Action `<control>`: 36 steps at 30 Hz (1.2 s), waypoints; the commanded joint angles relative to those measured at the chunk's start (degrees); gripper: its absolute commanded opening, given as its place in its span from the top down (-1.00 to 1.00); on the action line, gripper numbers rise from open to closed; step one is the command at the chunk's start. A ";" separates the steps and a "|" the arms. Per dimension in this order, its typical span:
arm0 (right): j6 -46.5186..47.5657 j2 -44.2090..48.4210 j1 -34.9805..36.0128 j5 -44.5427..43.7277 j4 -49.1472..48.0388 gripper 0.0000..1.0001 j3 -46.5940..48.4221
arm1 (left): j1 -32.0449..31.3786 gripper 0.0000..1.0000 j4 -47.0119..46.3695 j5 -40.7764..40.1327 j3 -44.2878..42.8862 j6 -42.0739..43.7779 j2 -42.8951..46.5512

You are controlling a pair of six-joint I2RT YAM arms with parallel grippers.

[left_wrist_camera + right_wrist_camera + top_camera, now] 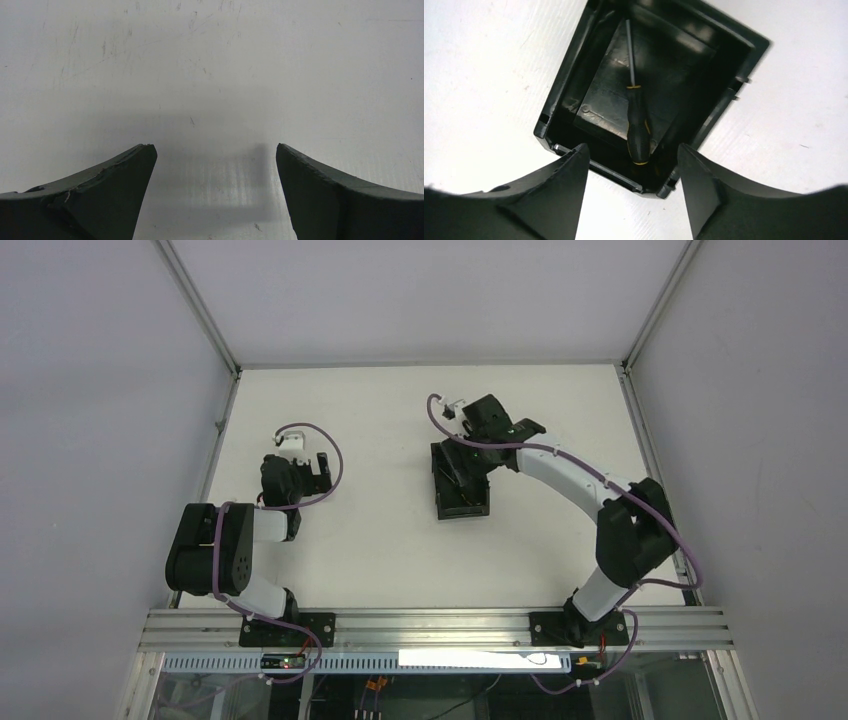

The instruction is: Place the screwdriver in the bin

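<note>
Scuffed white table (210,60) carries a black open-top bin (565,75). Left fingers (115,190) spread, empty; right fingers (559,195) spread above the bin. Inside lies the slim screwdriver (636,125) — black handle, yellow bands, grey shaft.

A white matte flat tabletop (380,550), faintly scratched, fills the middle. Pale grey panel walls (420,300) close it in at 9, 12 and 3 o'clock, with thin silver metal corner posts (200,310) at 11 and 1. A ribbed silver aluminium rail (430,625) runs along 6 o'clock. The light is soft and even.
</note>
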State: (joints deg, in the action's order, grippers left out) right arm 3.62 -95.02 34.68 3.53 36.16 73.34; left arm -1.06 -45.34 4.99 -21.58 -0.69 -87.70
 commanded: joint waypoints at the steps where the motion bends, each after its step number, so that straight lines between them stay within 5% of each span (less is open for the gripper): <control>1: -7.98 7.27 -0.41 -10.02 0.44 -0.47 3.70 | -0.08 -0.98 -1.50 -0.05 0.05 -0.10 1.33; 7: -17.47 10.97 -10.03 -18.49 3.14 -0.98 1.93 | -0.08 -0.98 -1.51 0.01 0.05 -0.10 1.31; 19: -15.05 7.29 -34.03 -23.26 4.16 -0.99 2.32 | -0.08 -0.98 -1.50 0.02 0.05 -0.10 1.32; 36: -12.13 10.67 -37.49 -17.34 -1.82 -0.98 -0.81 | -0.08 -0.98 -1.50 0.02 0.01 -0.10 1.34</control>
State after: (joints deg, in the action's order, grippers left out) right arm -9.43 -87.94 -2.87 -15.77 37.12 72.51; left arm -1.06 -45.34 4.99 -21.58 -0.69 -87.70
